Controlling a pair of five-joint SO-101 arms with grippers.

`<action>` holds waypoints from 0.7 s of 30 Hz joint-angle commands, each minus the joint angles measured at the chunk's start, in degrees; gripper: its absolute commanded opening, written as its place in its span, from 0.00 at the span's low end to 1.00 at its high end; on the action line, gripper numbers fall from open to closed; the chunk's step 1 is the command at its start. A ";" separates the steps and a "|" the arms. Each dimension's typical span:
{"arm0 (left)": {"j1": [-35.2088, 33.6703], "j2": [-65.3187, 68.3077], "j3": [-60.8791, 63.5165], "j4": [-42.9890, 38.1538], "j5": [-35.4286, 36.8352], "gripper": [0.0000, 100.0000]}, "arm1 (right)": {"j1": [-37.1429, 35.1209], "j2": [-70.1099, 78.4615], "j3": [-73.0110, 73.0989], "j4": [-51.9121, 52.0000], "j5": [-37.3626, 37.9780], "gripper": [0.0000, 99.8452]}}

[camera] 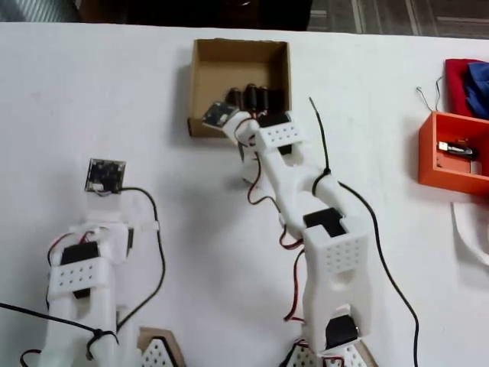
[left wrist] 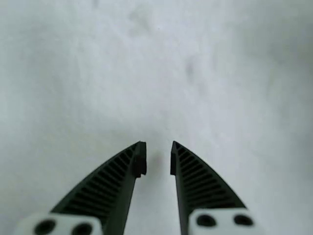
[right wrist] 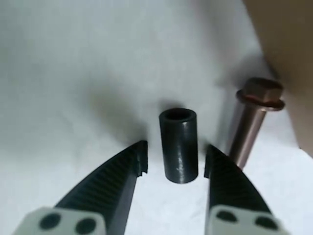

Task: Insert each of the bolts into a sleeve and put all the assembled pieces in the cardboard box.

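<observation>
A black sleeve [right wrist: 179, 145] lies on the white table between the fingers of my right gripper [right wrist: 176, 157], which is open and not touching it. A copper bolt [right wrist: 254, 117] with a hex head lies just outside one finger, close to the cardboard box wall [right wrist: 288, 58]. From above, my right arm [camera: 279, 138] stretches to the near edge of the cardboard box [camera: 229, 70]. Several dark assembled pieces [camera: 252, 97] lie inside the box. My left gripper [left wrist: 155, 159] is slightly open over bare table, with nothing in it; the left arm [camera: 84, 260] stands at the near left.
An orange box [camera: 451, 164] holding a small item stands at the right edge, with red and blue cloth [camera: 466, 80] behind it. Black cables [camera: 359, 206] trail from both arms across the table.
</observation>
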 commanded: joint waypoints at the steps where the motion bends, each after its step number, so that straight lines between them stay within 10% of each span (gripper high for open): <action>1: -0.35 -0.44 -0.22 -0.70 -0.18 0.11 | 0.04 0.13 -3.43 -2.33 0.26 0.18; 8: -0.35 -0.44 -0.22 -0.62 -0.18 0.11 | 0.04 0.13 -4.13 -2.15 0.18 0.02; 21: -0.35 -0.44 -0.22 -0.62 -0.18 0.11 | -0.22 -0.04 -3.87 3.12 -0.18 0.02</action>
